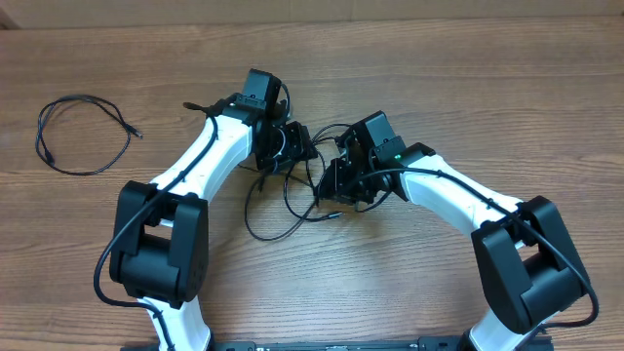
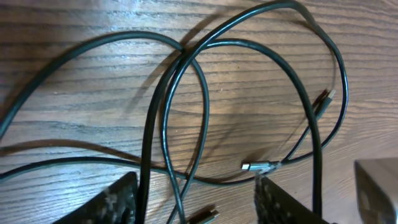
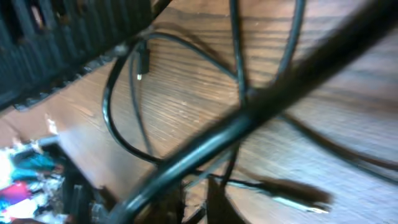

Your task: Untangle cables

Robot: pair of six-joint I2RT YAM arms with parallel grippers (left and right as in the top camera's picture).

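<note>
The tangled cables (image 1: pixel 291 203) lay near the middle of the table (image 1: pixel 409 58), between both grippers. The left gripper (image 2: pixel 193 185) hovered over them with its fingers spread and strands running loosely between. The right gripper (image 3: pixel 196 200) appeared pressed onto one strand of the cables, though that view was blurred. A single cable (image 1: pixel 83 134) lay coiled near the table's left edge.

The overhead camera looked straight down on the whole tabletop (image 1: pixel 439 78). Both wrist cameras hung close above the cables (image 2: pixel 161 124) mid-tabletop, which all three views shared.
</note>
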